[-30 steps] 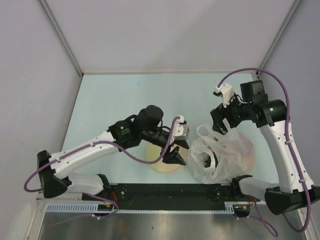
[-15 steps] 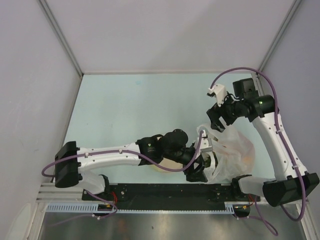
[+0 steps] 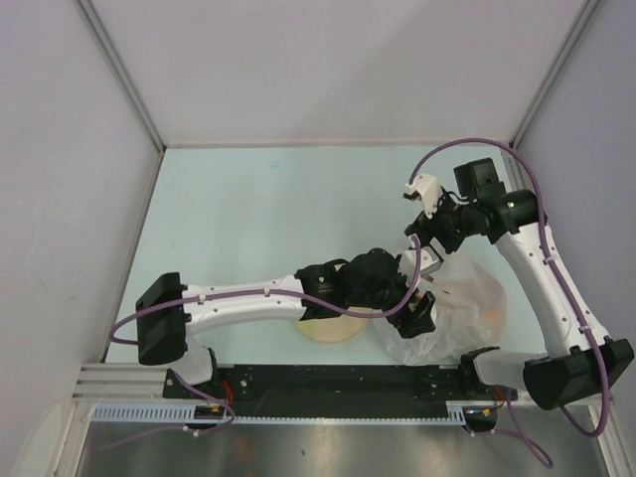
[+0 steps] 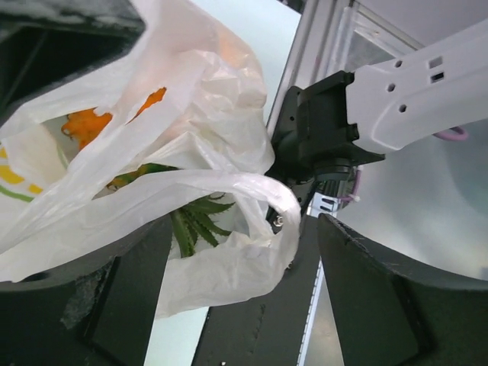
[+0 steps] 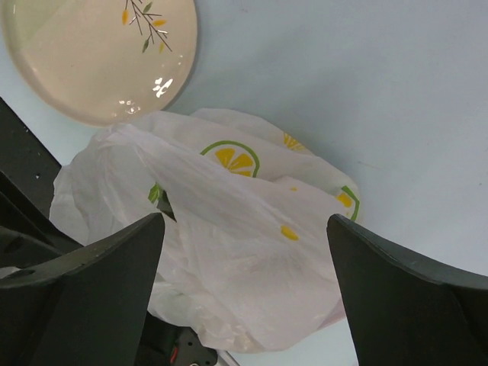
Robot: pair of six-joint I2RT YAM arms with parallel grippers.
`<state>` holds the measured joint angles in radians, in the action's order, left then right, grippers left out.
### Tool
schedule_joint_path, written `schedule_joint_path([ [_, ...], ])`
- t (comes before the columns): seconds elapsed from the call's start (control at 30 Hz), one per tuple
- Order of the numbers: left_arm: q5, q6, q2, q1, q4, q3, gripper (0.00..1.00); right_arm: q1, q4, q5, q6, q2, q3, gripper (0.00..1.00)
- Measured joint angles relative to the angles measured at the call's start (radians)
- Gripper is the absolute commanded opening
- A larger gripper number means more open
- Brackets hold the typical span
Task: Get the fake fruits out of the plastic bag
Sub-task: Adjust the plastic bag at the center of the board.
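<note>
Left wrist view shows the left gripper (image 4: 240,229) spread wide at the mouth of the translucent lemon-printed plastic bag (image 4: 206,84), the right gripper (image 5: 244,229) open above; next, I reckon, pinch the rim of the bag.

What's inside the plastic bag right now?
Inside the plastic bag, the left wrist view shows an orange fruit piece and green spiky leaves. Anything else is hidden by the crinkled film.

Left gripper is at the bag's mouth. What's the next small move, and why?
Probably close the open left gripper on the rim of the thin translucent white lemon-printed plastic bag, to hold it open. Its jaws stand wide, gripping nothing, and the leaves show just inside the opening.
</note>
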<state>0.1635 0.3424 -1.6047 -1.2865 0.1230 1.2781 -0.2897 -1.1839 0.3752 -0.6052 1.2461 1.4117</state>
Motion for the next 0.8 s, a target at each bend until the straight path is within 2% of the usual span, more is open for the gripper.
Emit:
schedule_joint_path([
  [0.07, -0.014, 0.000, 0.000, 0.000, 0.008, 0.000, 0.77, -0.010, 0.011, -0.002, -0.004, 0.020, 0.000, 0.93],
  [0.13, -0.030, -0.002, 0.000, 0.000, 0.014, -0.001, 0.75, -0.027, 0.019, 0.000, -0.017, 0.050, 0.000, 0.89],
  [0.17, -0.035, -0.003, 0.000, 0.000, 0.014, -0.002, 0.72, -0.037, 0.024, 0.000, -0.021, 0.068, -0.001, 0.86],
  [0.2, -0.039, -0.005, 0.001, 0.000, 0.014, -0.005, 0.70, -0.045, 0.029, 0.000, -0.025, 0.081, -0.002, 0.76],
  [0.23, -0.040, -0.012, 0.002, 0.000, 0.012, -0.009, 0.68, -0.057, 0.035, 0.000, -0.027, 0.099, -0.002, 0.70],
  [0.27, -0.039, -0.015, 0.002, 0.000, 0.009, -0.014, 0.62, -0.065, 0.039, -0.001, -0.035, 0.111, -0.002, 0.62],
  [0.3, -0.027, -0.025, 0.002, 0.000, -0.003, -0.022, 0.58, -0.076, 0.044, -0.001, -0.039, 0.126, -0.002, 0.44],
  [0.33, -0.011, -0.034, 0.002, 0.002, -0.013, -0.028, 0.51, -0.083, 0.048, -0.002, -0.043, 0.138, -0.002, 0.36],
  [0.37, 0.010, -0.044, 0.002, 0.004, -0.022, -0.034, 0.29, -0.089, 0.053, -0.005, -0.049, 0.151, -0.002, 0.27],
  [0.4, 0.050, -0.056, 0.002, 0.010, -0.041, -0.039, 0.18, -0.093, 0.056, -0.007, -0.053, 0.161, -0.001, 0.11],
  [0.47, 0.128, -0.084, 0.002, 0.018, -0.073, -0.043, 0.00, -0.096, 0.058, -0.014, -0.055, 0.182, 0.006, 0.00],
  [0.63, 0.280, -0.173, 0.002, 0.044, -0.121, -0.042, 0.00, -0.096, 0.057, -0.029, -0.033, 0.254, 0.096, 0.00],
  [0.8, 0.383, -0.315, 0.038, 0.125, -0.011, 0.006, 0.00, -0.096, 0.060, -0.035, 0.008, 0.382, 0.335, 0.00],
])
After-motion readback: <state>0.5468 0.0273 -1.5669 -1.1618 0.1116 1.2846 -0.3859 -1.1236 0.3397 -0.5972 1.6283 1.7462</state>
